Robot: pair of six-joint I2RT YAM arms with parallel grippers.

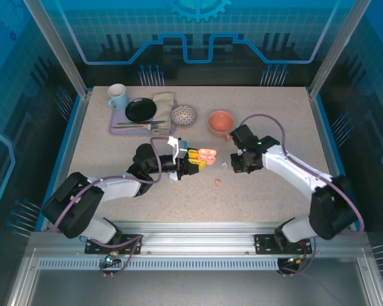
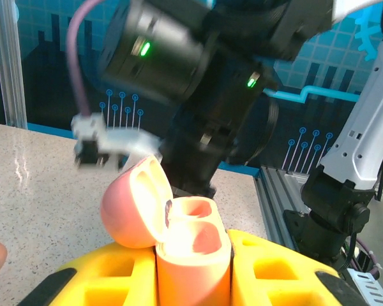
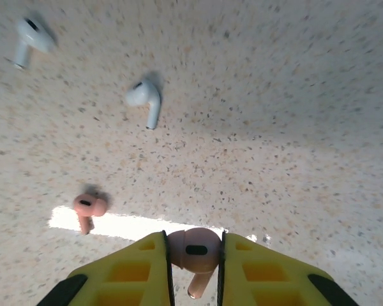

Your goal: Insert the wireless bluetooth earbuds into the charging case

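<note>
- Right gripper (image 3: 195,246): clamped on one salmon-pink earbud (image 3: 193,252), held between the yellow fingers (image 3: 131,271)
- Loose on the table (image 3: 293,127) ahead of that claw, all to its left: one loose pink earbud (image 3: 88,206) nearest, near white earbud (image 3: 145,97) beyond, far white earbud (image 3: 30,37) farthest
- Left gripper (image 2: 193,274): closed around one pink charging case (image 2: 193,245), lid (image 2: 131,213) swung open left
- Count: four earbuds, one case

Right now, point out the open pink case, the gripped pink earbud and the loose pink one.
pink charging case (image 2: 193,268): left wrist view, front of its body.
gripped pink earbud (image 3: 193,250): right wrist view, its rounded head.
loose pink earbud (image 3: 89,205): right wrist view, its head.
</note>
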